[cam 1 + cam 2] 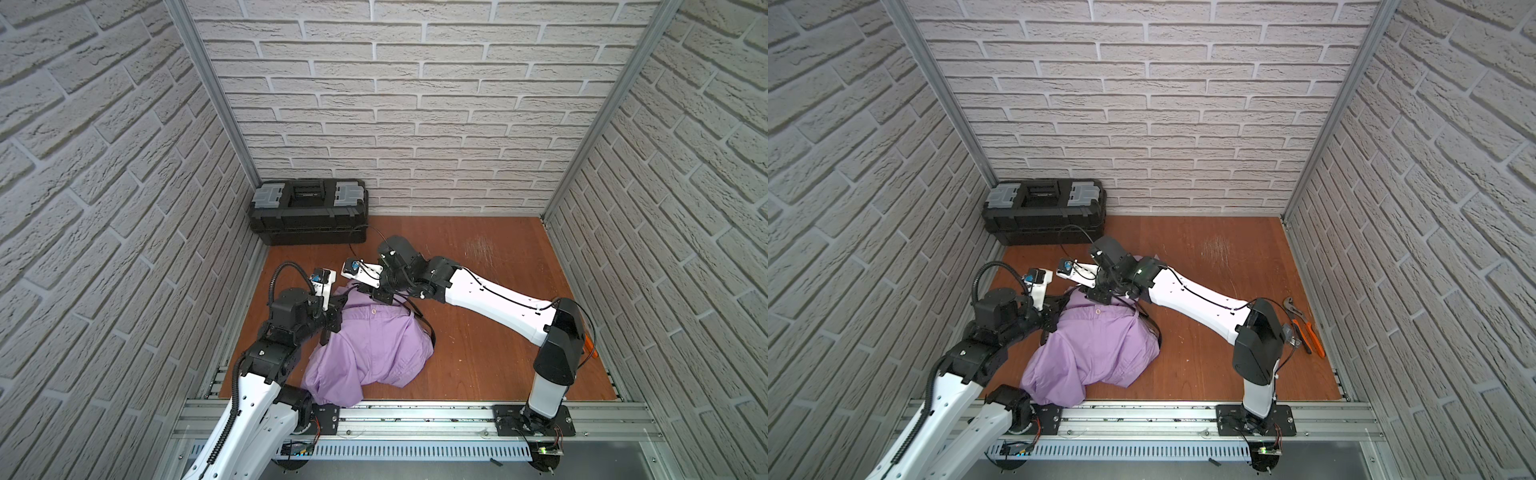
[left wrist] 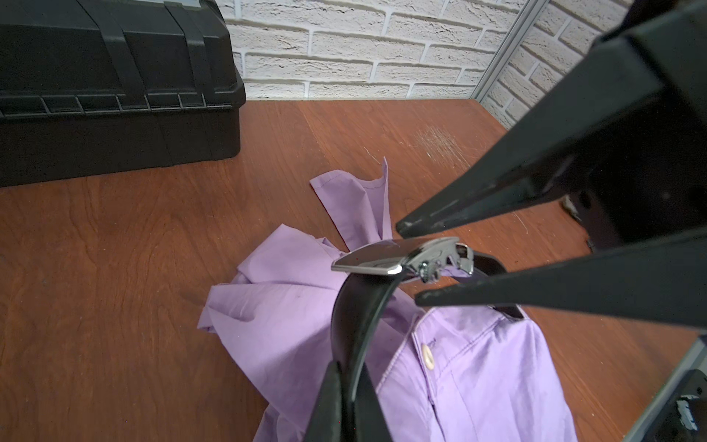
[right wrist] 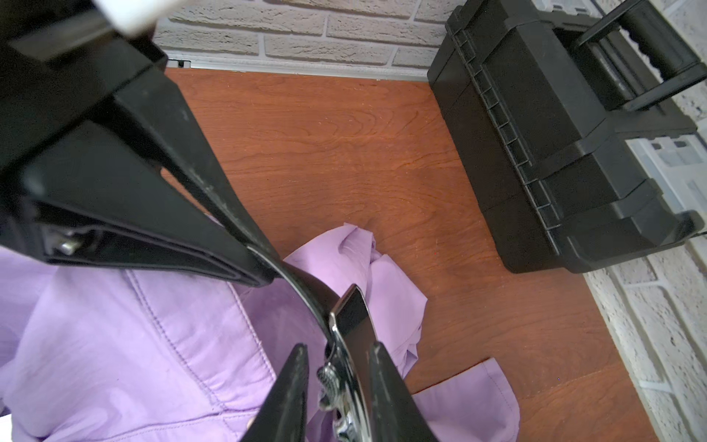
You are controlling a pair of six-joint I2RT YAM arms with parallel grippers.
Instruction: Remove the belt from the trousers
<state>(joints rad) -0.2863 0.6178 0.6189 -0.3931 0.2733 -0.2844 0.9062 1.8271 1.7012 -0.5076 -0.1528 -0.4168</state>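
The lilac trousers lie crumpled near the table's front left, waistband and button toward the back. The black belt rises off the waistband in a curve to its silver buckle. My left gripper is shut on the strap just below the buckle. My right gripper is partly open across the buckle, one finger on each side. More strap loops past the trousers' right edge.
A black toolbox stands in the back left corner, close behind both grippers. Orange-handled pliers lie by the right wall. Brick-patterned walls close in three sides, and a metal rail runs along the front.
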